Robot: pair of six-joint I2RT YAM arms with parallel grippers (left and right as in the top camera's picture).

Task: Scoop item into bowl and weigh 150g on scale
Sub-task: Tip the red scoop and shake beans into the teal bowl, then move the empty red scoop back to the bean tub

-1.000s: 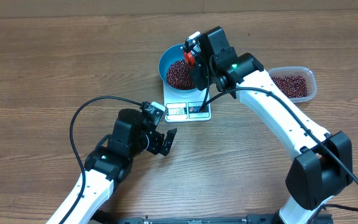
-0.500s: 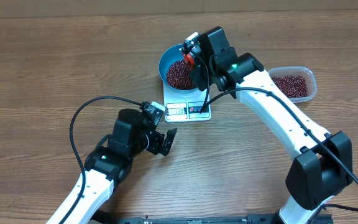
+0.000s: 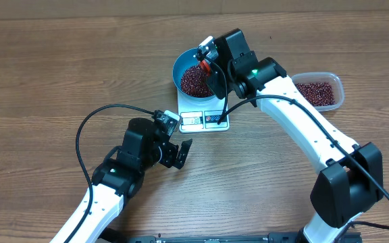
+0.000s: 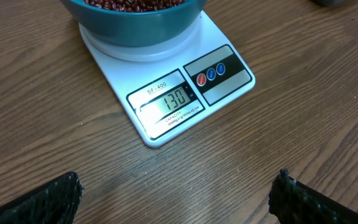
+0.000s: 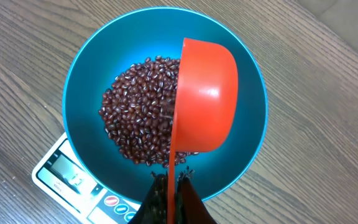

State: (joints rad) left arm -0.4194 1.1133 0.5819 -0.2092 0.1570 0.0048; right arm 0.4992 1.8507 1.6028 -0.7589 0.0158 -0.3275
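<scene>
Scale (image 4: 166, 93), white and flat, sits on a wooden table (image 3: 59, 61) and carries a bright blue bowl (image 5: 79, 81) on its platform. Dark red-brown beans (image 5: 135, 124) lie heaped inside the bowl. The display (image 4: 174, 99) at the scale's front edge reads 130, short of the target.

Right gripper (image 5: 168, 190) hangs above the bowl at the scale's far end, clenched on the thin handle of a red scoop (image 5: 207, 93). The scoop is tipped on its side over the beans, mouth turned toward the heap. Its long axis runs from the pincer toward the bowl's middle. Whether any beans are in it cannot be told.

Left gripper (image 3: 177, 154) hovers just in front of the scale, released and spread wide, holding nothing, its camera facing the display.

More beans lie in a clear tub (image 3: 319, 91) well to the right of the scale, on the right arm's side. That arm looks the nearer one for another, smaller scoop.
</scene>
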